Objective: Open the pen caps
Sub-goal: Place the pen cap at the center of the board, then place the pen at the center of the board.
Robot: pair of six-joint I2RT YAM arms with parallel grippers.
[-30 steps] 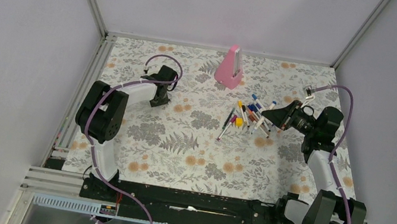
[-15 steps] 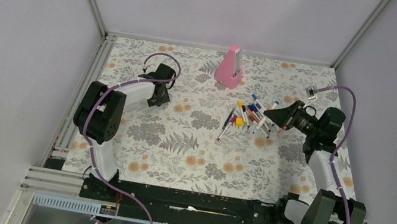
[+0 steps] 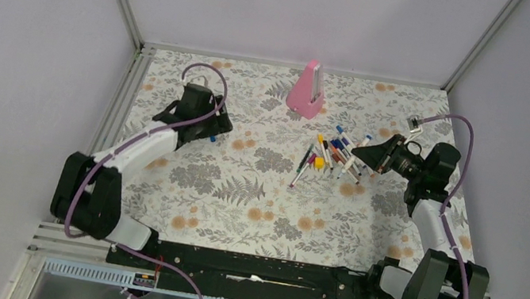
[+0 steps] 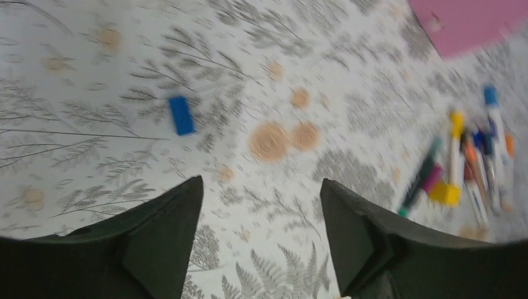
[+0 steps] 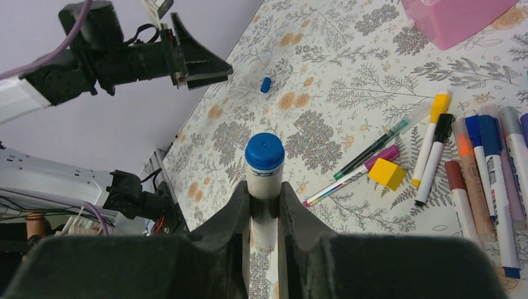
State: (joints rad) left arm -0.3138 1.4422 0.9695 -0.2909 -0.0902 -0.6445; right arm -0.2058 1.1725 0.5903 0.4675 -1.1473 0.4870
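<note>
Mid-task on the floral cloth [image 3: 239, 193]: your right gripper [image 5: 264, 193], at the right of the overhead view, is pinched on a white marker [image 5: 263, 218], which lies about level between the jaws. The marker's cap is off, and its blue end plug pokes clear of the fingertips. Your left gripper [image 4: 261, 187], at the upper left of that view, hangs spread and empty above the cloth. A loose blue cap [image 4: 182, 114] lies just ahead of it, touching neither finger.

The step in hand looks like the end of an uncapping. Draw the spread jaws away from the loose cap. Then lower the uncapped marker to the cloth before the right jaws open, since an early release could let it fall. The cap is a short, smooth plastic cylinder with a rounded top, so it offers little to grip.

The capped markers [image 5: 485, 168] lie heaped at the right of the wrist view. They are thin white barrels tipped in yellow, black, orange, blue and red. A yellow block [image 5: 386, 173] sits beside them, and a pink wedge [image 3: 307, 90] stands further up the frame.
</note>
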